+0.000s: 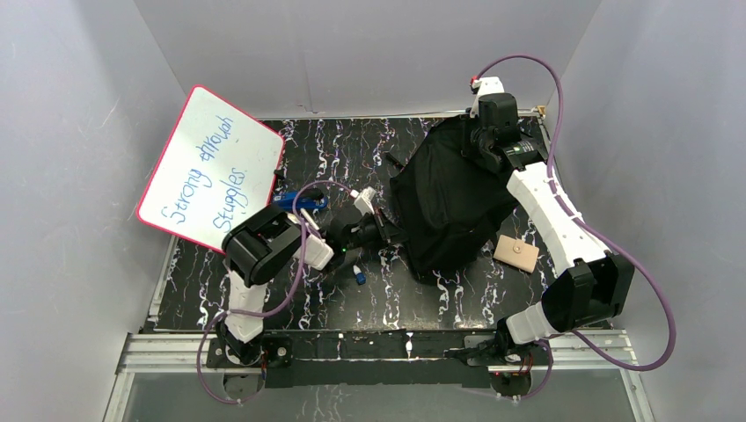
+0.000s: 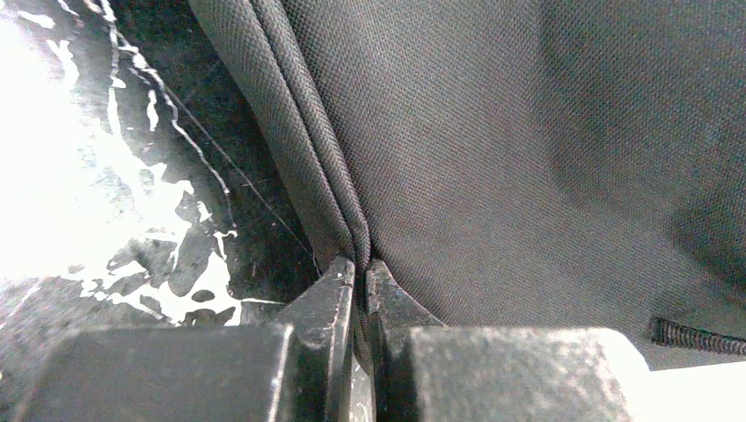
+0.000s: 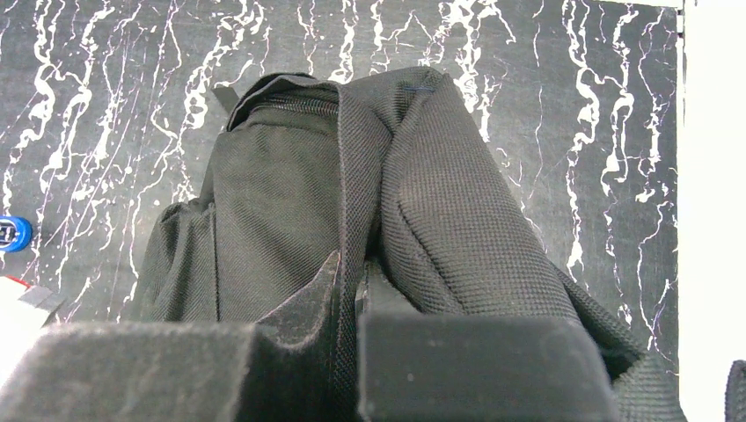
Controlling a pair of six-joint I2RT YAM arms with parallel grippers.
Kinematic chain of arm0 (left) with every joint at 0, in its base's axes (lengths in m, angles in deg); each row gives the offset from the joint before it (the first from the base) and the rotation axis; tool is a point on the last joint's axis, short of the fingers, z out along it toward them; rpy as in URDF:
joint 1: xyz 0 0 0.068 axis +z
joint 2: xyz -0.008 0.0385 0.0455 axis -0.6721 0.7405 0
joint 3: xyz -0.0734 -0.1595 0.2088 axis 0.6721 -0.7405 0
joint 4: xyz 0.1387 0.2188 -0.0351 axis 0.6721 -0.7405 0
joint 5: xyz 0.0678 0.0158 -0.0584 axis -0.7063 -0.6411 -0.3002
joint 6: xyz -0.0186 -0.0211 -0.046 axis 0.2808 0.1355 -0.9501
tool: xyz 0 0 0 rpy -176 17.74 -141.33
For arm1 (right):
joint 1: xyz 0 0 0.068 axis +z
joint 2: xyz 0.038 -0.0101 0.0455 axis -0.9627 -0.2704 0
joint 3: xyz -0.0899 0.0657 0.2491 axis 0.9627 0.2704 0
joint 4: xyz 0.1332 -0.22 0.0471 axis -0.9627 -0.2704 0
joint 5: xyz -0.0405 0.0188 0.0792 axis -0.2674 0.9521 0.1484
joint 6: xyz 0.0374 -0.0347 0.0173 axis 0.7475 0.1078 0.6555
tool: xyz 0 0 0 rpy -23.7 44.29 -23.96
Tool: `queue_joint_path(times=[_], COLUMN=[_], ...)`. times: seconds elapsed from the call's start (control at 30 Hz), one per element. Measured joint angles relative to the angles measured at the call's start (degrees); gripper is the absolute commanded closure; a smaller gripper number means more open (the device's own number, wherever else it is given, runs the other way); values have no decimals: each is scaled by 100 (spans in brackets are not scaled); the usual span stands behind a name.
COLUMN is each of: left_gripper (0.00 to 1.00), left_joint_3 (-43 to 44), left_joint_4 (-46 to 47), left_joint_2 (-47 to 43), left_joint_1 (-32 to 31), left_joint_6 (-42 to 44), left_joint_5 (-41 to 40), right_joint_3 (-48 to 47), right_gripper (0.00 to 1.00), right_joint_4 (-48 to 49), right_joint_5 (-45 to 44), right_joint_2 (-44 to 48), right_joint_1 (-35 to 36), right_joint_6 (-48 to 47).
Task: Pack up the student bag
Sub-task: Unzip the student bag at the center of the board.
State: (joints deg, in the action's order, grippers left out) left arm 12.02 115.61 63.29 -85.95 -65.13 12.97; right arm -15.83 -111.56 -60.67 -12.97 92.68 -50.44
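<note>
Left fingers (image 2: 330,299) closed tight on a seam fold (image 2: 308,158) of the student bag (image 1: 449,211), right fingers (image 3: 303,308) clamped on its webbing strap (image 3: 356,176), bag slumped right of centre on tabletop (image 1: 352,141), whiteboard (image 1: 211,167) propped far left

I have open bench (image 1: 413,303) along the near edge, between the arm bases. The student bag (image 1: 449,211) fills the centre-right, with the left tool (image 1: 384,230) and right tool (image 1: 482,145) pinching its fabric. A leaning whiteboard (image 1: 211,167) blocks the left, and a tan block (image 1: 516,253) sits just beside the bag.
</note>
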Motion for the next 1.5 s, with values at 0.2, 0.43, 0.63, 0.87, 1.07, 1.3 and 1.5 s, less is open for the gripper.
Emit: queue_joint_path(times=[0.2, 0.43, 0.63, 0.87, 1.07, 1.3, 1.5], left_gripper=[100, 100, 100, 100, 100, 78, 59], left_joint_3=[-79, 101, 247, 645, 1143, 1517, 1738], left_joint_4=[-1445, -3493, -4511, -5366, -5757, -5978, -6269], left_joint_2=[-946, -2074, -2549, -2723, -2529, -2347, -2347], left_joint_1=[201, 313, 450, 944, 1224, 1213, 1211], left_joint_6=[610, 1727, 2291, 2682, 2966, 3165, 3244], left_joint_5=[-271, -964, -1462, -1871, -2133, -2173, -2275], right_joint_3=[0, 2, 2, 9, 306, 905, 1099], right_gripper=[100, 100, 100, 100, 100, 66, 48], right_joint_4=[-15, -11, 74, 369, 586, 723, 629], right_joint_5=[144, 474, 704, 931, 782, 769, 715], right_joint_2=[2, -11, -175, -680, -918, -986, -914], right_joint_1=[0, -2, -2, -4, -122, -573, -669], right_joint_6=[15, 94, 157, 155, 236, 643, 874])
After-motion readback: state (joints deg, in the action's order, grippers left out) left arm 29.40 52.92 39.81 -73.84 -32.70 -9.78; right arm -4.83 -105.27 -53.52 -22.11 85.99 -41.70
